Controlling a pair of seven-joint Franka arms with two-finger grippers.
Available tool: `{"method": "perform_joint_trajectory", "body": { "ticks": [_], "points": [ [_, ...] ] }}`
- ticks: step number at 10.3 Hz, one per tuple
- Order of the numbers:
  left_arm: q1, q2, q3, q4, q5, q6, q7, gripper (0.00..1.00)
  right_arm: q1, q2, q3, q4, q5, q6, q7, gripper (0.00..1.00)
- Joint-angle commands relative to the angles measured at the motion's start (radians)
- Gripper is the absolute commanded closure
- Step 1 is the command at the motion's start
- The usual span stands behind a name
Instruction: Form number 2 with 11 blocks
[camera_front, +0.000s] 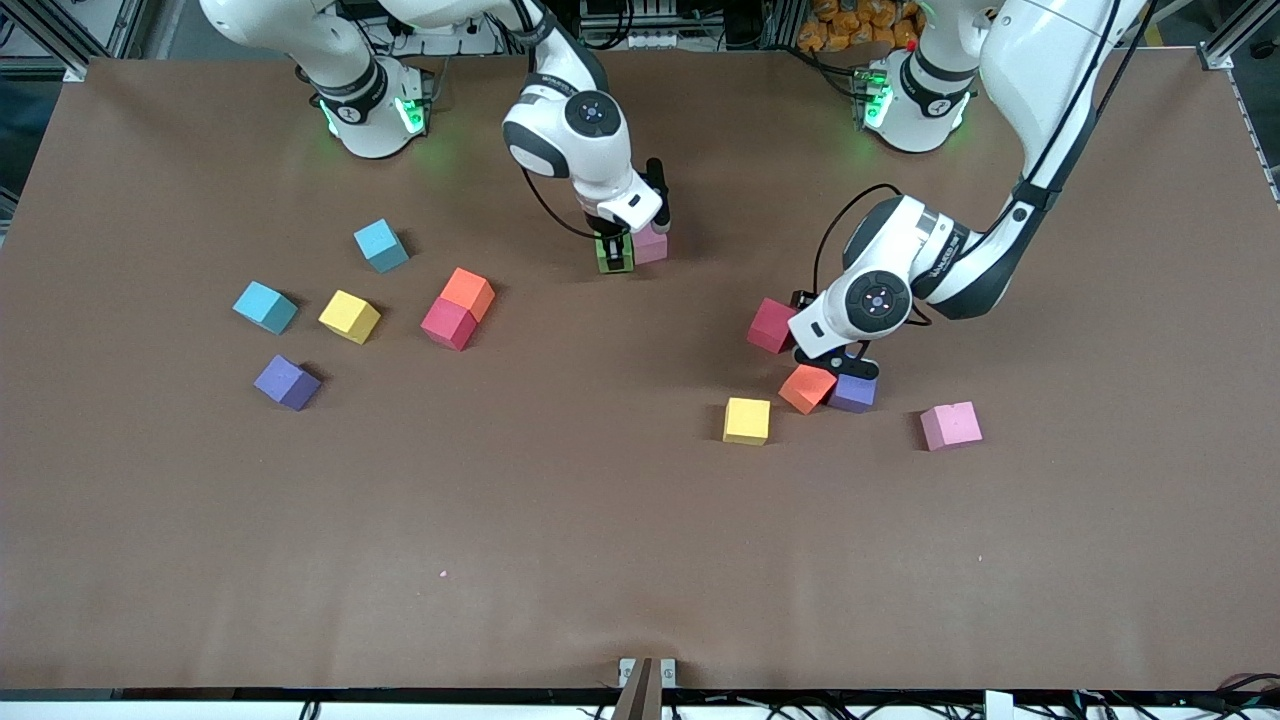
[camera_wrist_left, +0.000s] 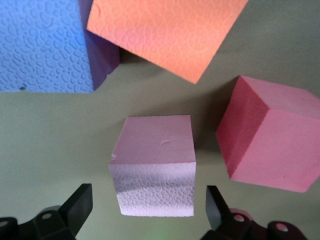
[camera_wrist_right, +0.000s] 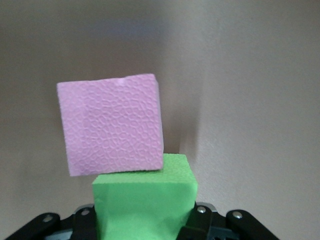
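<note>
Right gripper (camera_front: 615, 250) clamped on green cube (camera_front: 614, 256), touching pink cube (camera_front: 651, 243). Left gripper (camera_front: 838, 364) wide open, holding nothing, over another pink cube, beside orange cube (camera_front: 806, 388) and purple cube (camera_front: 853, 393).

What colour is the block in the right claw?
Green, clearest in the right wrist view.

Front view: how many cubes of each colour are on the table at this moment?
Light blue: 2
Yellow: 2
Orange: 2
Red: 2
Purple: 2
Pink: 2
Green: 1, held in the right gripper
Total: 13
</note>
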Motion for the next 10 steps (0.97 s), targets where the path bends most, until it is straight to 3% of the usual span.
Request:
{"method": "perform_joint_trajectory", "body": {
  "ticks": [1, 5, 7, 10],
  "points": [
    [0.013, 0.013, -0.010, -0.008, 0.025, 0.014, 0.013, 0.00, 0.021, 0.011, -0.018, 0.006, -0.021, 0.001, 0.020, 0.58],
    [0.012, 0.040, -0.009, 0.006, 0.030, 0.029, 0.013, 0.00, 0.019, 0.013, -0.021, -0.002, -0.020, -0.006, 0.020, 0.58],
    [0.012, 0.052, -0.009, 0.009, 0.088, 0.029, 0.015, 0.18, 0.021, 0.013, -0.021, -0.002, -0.020, -0.006, 0.035, 0.58],
    [0.010, 0.063, -0.009, 0.018, 0.094, 0.029, 0.015, 0.53, 0.027, 0.016, -0.021, -0.002, -0.020, -0.003, 0.035, 0.58]
  ]
}}
